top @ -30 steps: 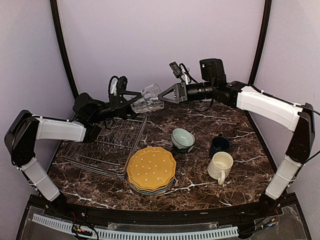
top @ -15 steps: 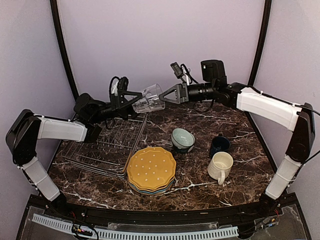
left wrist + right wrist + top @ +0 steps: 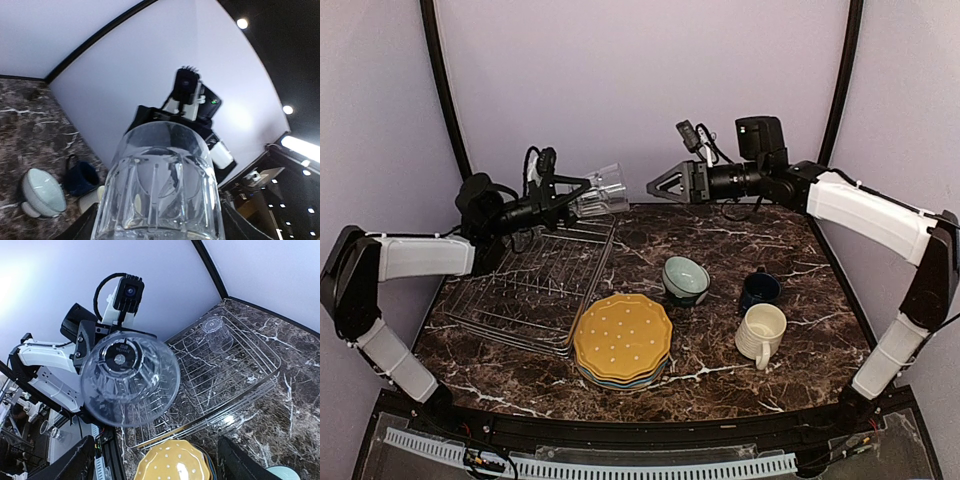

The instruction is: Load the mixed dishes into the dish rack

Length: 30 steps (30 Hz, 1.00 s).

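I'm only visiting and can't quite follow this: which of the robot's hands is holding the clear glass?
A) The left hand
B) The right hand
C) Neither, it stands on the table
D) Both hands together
A: the clear glass tumbler is clamped in the left hand, above the far end of the dish rack, while the right hand is open, with a gap between it and the glass.

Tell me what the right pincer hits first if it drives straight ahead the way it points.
The glass, held sideways in the left pincer. It sits straight ahead of the open right pincer, across a gap; how wide that gap is, the pictures leave unclear.
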Each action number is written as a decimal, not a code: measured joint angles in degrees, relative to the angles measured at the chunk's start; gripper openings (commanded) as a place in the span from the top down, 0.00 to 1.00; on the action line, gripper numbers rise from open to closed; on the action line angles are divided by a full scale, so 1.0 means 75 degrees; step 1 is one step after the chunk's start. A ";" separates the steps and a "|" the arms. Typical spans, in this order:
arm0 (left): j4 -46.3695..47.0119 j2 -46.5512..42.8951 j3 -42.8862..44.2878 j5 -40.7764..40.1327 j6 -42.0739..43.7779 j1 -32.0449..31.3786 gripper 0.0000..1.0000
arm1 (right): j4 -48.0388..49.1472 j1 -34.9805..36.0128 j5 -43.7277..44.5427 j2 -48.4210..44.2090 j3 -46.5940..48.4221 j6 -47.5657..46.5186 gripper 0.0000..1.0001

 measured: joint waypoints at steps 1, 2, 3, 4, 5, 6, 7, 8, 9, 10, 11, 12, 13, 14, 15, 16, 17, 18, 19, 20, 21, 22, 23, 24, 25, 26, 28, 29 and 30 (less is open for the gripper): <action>-0.0530 -0.0169 0.0020 -0.0009 0.0393 0.0076 0.99 | -0.0087 -0.0023 0.0105 -0.0093 -0.0023 -0.0058 0.19; -0.1539 -0.0425 0.0152 -0.0117 0.0997 0.0178 0.99 | -0.0160 -0.0047 0.0210 -0.0187 -0.0052 -0.0122 0.19; -0.2366 -0.0583 0.0326 -0.0242 0.1565 0.0245 0.99 | -0.0251 -0.0064 0.0312 -0.0268 -0.0073 -0.0187 0.19; -0.3547 -0.0746 0.0676 -0.0516 0.2261 0.0300 0.99 | -0.0326 -0.0085 0.0402 -0.0347 -0.0096 -0.0236 0.19; -0.5050 -0.0822 0.1241 -0.0976 0.3235 0.0309 0.99 | -0.0393 -0.0093 0.0493 -0.0399 -0.0117 -0.0280 0.19; -0.5598 -0.0871 0.1492 -0.1189 0.3620 0.0323 0.99 | -0.0455 -0.0102 0.0574 -0.0460 -0.0149 -0.0329 0.19; -0.6557 -0.0883 0.1938 -0.1638 0.4208 0.0341 0.99 | -0.0519 -0.0102 0.0653 -0.0498 -0.0178 -0.0373 0.19; -0.7461 -0.0883 0.2346 -0.2145 0.4849 0.0344 0.99 | -0.0560 -0.0102 0.0726 -0.0522 -0.0207 -0.0405 0.19; -0.8224 -0.0860 0.2667 -0.2597 0.5359 0.0353 0.99 | -0.0583 -0.0111 0.0766 -0.0522 -0.0224 -0.0431 0.19; -0.8912 -0.0831 0.2949 -0.3037 0.5802 0.0358 0.99 | -0.0624 -0.0114 0.0828 -0.0522 -0.0251 -0.0460 0.19; -0.9448 -0.0752 0.3185 -0.3360 0.6164 0.0358 0.99 | -0.0664 -0.0114 0.0886 -0.0522 -0.0291 -0.0484 0.19; -1.0013 -0.0638 0.3439 -0.3742 0.6513 0.0370 0.99 | -0.0720 -0.0117 0.0927 -0.0522 -0.0326 -0.0498 0.19; -1.0512 -0.0469 0.3669 -0.4068 0.6834 0.0379 0.99 | -0.0769 -0.0117 0.0968 -0.0522 -0.0361 -0.0516 0.19; -1.0917 -0.0291 0.3858 -0.4380 0.7114 0.0388 0.99 | -0.0804 -0.0117 0.1011 -0.0522 -0.0399 -0.0527 0.19; -1.1307 -0.0061 0.4045 -0.4663 0.7361 0.0391 0.99 | -0.0848 -0.0114 0.1058 -0.0525 -0.0440 -0.0542 0.19; -1.1584 0.0122 0.4188 -0.4876 0.7551 0.0393 0.99 | -0.0880 -0.0117 0.1107 -0.0527 -0.0487 -0.0554 0.19; -1.1940 0.0396 0.4371 -0.5135 0.7761 0.0393 0.99 | -0.0912 -0.0117 0.1160 -0.0533 -0.0545 -0.0571 0.19; -1.2243 0.0664 0.4546 -0.5394 0.7959 0.0393 0.99 | -0.0953 -0.0117 0.1218 -0.0551 -0.0609 -0.0589 0.19; -1.2479 0.0892 0.4677 -0.5575 0.8096 0.0402 0.99 | -0.0973 -0.0117 0.1265 -0.0562 -0.0659 -0.0603 0.19; -1.2788 0.1201 0.4890 -0.5834 0.8285 0.0408 0.99 | -0.1011 -0.0117 0.1323 -0.0571 -0.0708 -0.0627 0.19; -1.2945 0.1405 0.5007 -0.5977 0.8396 0.0414 0.99 | -0.1049 -0.0117 0.1376 -0.0580 -0.0752 -0.0647 0.19; -1.3167 0.1652 0.5173 -0.6158 0.8536 0.0431 0.99 | -0.1087 -0.0117 0.1437 -0.0595 -0.0799 -0.0664 0.19; -1.3359 0.1900 0.5351 -0.6339 0.8650 0.0437 0.99 | -0.1142 -0.0117 0.1498 -0.0603 -0.0836 -0.0685 0.19; -1.3502 0.2122 0.5514 -0.6505 0.8754 0.0446 0.99 | -0.1192 -0.0117 0.1547 -0.0609 -0.0866 -0.0702 0.19; -1.3615 0.2296 0.5639 -0.6624 0.8821 0.0458 0.99 | -0.1250 -0.0117 0.1597 -0.0615 -0.0903 -0.0723 0.19; -1.3744 0.2495 0.5796 -0.6773 0.8912 0.0481 0.99 | -0.1314 -0.0117 0.1670 -0.0624 -0.0953 -0.0746 0.19; -1.3936 0.2868 0.6097 -0.7015 0.9049 0.0519 0.99 | -0.1448 -0.0117 0.1786 -0.0664 -0.1055 -0.0807 0.19; -1.4020 0.3045 0.6263 -0.7096 0.9104 0.0536 0.99 | -0.1533 -0.0117 0.1877 -0.0711 -0.1134 -0.0854 0.19; -1.4102 0.3220 0.6423 -0.7172 0.9157 0.0565 0.99 | -0.1620 -0.0119 0.1941 -0.0752 -0.1195 -0.0886 0.19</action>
